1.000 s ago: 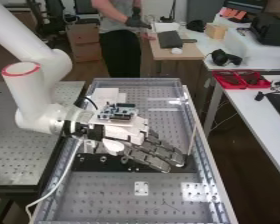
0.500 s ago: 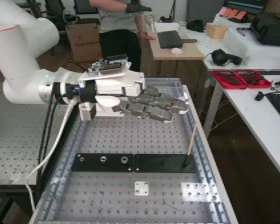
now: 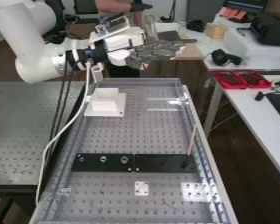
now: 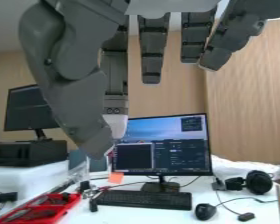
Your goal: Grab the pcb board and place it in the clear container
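Note:
In the high view the hand [image 3: 152, 51] is raised above the far end of the bench, its dark grey fingers pointing right. Its fingers hang loosely extended in the wrist view, where the hand [image 4: 152, 52] has its broad thumb meeting the index finger and nothing visible is held. A board-like part [image 3: 113, 25] sits on top of the wrist; I cannot tell whether it is the pcb board. A clear-walled frame [image 3: 147, 81] runs around the perforated bench top, and I cannot tell whether this is the clear container.
A white block [image 3: 107, 100] stands at the bench's far left, below the arm. Black plates [image 3: 165, 163] cross the bench, with a thin rod [image 3: 192, 141] at their right. A red tray [image 3: 240, 80] lies on the side table. The wrist view has a monitor [image 4: 162, 147] and headphones [image 4: 258, 182].
The hand has risen from over the black plates and moved toward the bench's far end, uncovering the plates and then the white block.

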Controlling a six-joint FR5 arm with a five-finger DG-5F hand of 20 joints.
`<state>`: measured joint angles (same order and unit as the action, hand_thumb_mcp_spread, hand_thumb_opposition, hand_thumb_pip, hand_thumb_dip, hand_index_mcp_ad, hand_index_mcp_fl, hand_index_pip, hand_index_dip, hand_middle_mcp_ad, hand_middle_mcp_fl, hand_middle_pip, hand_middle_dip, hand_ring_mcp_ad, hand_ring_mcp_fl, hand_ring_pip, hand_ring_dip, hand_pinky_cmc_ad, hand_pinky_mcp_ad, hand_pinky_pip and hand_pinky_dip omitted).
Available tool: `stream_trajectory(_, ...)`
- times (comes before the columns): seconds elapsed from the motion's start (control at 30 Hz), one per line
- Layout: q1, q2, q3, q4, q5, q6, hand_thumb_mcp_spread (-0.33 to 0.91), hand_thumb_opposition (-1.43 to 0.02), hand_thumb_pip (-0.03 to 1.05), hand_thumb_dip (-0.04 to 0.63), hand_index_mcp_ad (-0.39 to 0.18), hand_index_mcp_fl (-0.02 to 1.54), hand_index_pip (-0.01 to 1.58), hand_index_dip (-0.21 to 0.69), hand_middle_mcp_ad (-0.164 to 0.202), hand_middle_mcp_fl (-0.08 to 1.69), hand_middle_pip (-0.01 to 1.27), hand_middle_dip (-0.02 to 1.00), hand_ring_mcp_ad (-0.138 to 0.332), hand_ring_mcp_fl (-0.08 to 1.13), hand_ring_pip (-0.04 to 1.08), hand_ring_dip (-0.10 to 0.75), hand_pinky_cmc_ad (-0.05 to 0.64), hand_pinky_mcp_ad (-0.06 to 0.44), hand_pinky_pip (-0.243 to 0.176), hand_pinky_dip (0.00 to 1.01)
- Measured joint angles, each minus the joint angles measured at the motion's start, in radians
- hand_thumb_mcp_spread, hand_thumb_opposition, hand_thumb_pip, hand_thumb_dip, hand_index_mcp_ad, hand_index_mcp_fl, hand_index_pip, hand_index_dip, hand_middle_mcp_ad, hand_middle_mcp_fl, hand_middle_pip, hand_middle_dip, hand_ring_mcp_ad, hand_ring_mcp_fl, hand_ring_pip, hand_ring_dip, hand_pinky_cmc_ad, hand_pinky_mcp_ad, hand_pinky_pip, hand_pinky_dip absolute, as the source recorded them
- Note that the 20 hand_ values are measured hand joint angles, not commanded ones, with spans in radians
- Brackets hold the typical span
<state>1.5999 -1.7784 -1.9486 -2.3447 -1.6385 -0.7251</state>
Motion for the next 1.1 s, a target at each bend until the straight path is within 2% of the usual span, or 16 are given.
stream_trajectory(0.13,0.031,-0.029,0.002,0.017,-0.013,0.043,0.52,-0.92,0.60,0.220,-0.115,0.51,1.51,0.072,0.066,0.25,0.14,0.16,0.195,0.08,0.07,-0.003,0.344,0.138,-0.044,0.22)
stream_trajectory(0.37,0.063,-0.081,0.024,0.023,-0.029,0.086,0.54,-0.92,0.58,0.218,-0.115,0.51,1.51,0.072,0.066,0.25,0.14,0.16,0.195,0.08,0.07,-0.003,0.344,0.138,-0.045,0.22)
stream_trajectory(0.63,0.086,-0.164,0.077,-0.032,-0.031,0.118,0.54,-0.92,0.58,0.218,-0.115,0.51,1.51,0.072,0.068,0.25,0.13,0.16,0.195,0.08,0.07,-0.003,0.344,0.138,-0.045,0.21)
stream_trajectory(1.1,0.131,-0.268,0.144,-0.107,-0.014,0.154,0.54,-0.92,0.58,0.218,-0.115,0.51,1.51,0.072,0.068,0.25,0.13,0.16,0.195,0.08,0.07,-0.003,0.344,0.138,-0.045,0.21)
